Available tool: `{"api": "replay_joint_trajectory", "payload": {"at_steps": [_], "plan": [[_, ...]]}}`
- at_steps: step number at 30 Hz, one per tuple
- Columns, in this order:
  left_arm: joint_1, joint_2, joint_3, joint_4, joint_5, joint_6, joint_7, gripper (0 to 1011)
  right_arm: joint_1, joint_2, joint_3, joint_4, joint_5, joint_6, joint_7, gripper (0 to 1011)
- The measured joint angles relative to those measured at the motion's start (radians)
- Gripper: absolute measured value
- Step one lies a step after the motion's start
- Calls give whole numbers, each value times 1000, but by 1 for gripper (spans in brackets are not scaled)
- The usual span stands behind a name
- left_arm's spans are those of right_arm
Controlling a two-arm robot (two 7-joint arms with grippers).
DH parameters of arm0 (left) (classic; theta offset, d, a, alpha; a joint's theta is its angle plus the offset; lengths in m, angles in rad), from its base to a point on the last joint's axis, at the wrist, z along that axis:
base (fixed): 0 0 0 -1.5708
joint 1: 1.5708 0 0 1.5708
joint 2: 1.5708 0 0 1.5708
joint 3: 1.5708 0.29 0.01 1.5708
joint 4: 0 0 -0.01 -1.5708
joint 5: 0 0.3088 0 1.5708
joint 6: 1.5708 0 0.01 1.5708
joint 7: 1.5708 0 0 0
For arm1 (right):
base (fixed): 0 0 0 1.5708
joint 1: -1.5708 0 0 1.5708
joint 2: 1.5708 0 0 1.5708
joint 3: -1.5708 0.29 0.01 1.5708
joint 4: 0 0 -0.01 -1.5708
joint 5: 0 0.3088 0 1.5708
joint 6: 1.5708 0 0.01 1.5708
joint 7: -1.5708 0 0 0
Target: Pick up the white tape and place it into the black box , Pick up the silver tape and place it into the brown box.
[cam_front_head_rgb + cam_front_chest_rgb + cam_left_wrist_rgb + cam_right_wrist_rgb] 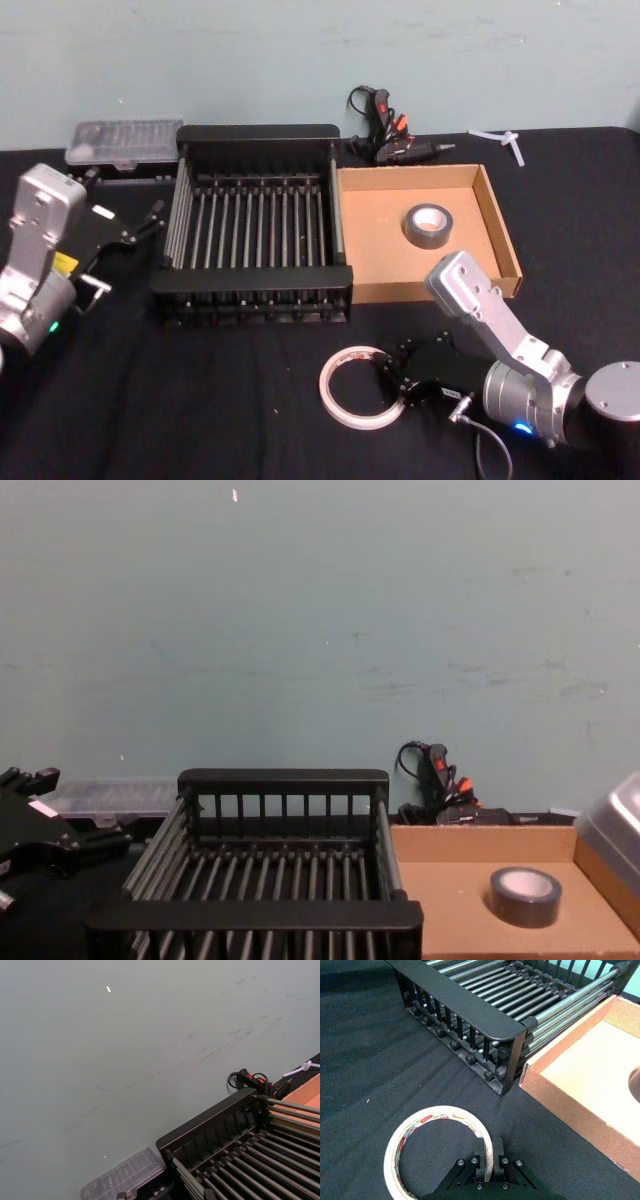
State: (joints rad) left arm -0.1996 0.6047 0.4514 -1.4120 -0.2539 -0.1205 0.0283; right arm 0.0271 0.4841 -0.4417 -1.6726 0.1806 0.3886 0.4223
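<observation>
You are working the right gripper [488, 1162] low at the near edge of the black-clothed worktop [200, 400], its jaws closing on the wall of the wide, thin white tape ring with red-and-white printed core [358, 387], one finger inside the hoop and one outside, likely because a thin flat ring offers no other hold. The ring is lying flat on the cloth, at about seven o'clock from the shallow tan cardboard box [384, 272]. Farther out, at eleven o'clock from the ring, the black slatted plastic crate [255, 146] is standing unfilled, waiting for it. The small, thick grey-silver tape roll [430, 225] is already sitting inside the cardboard box, so that half looks done. Your left gripper [140, 228] is hanging idle at nine o'clock of the crate; its jaws stand wide open.
</observation>
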Motion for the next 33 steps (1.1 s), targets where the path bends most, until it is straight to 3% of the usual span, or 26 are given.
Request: {"api": "replay_joint_trajectory", "payload": {"at_steps": [15, 33], "plan": [[0, 0, 0, 0, 0, 0, 0, 1002, 0, 3, 5, 0, 16, -8, 13, 99], [0, 0, 0, 0, 0, 0, 0, 1001, -14, 68, 36, -101, 102, -62, 53, 99]]}}
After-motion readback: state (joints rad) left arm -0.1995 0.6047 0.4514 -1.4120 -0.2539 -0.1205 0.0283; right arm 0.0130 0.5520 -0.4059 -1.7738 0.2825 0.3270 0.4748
